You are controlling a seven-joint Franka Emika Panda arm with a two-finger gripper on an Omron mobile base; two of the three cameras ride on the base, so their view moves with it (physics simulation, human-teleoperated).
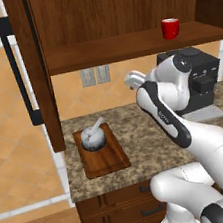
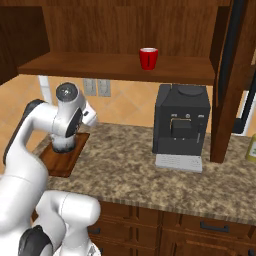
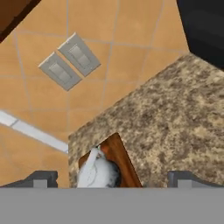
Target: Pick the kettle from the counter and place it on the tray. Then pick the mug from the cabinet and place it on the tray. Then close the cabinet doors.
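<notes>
The silvery kettle (image 1: 93, 138) sits on the reddish-brown tray (image 1: 107, 160) at the left end of the counter (image 1: 148, 138). In the hand view the kettle (image 3: 98, 173) and tray (image 3: 124, 159) lie at the bottom edge. My gripper (image 3: 113, 179) is open, its fingertips (image 3: 41, 179) far apart with nothing between them. It hovers above and to the right of the tray, clear of the kettle (image 1: 131, 80) (image 2: 92, 117). The red mug (image 1: 170, 28) (image 2: 148, 58) stands on the cabinet shelf (image 1: 124, 48). Both cabinet doors (image 1: 31, 70) (image 2: 227, 75) stand open.
A big black coffee machine (image 2: 180, 122) stands on the counter under the shelf, right of my arm. Two wall outlets (image 3: 68, 61) are on the tiled backsplash. A yellowish bottle (image 2: 251, 147) shows at the far right edge. Drawers (image 1: 123, 208) are below the counter.
</notes>
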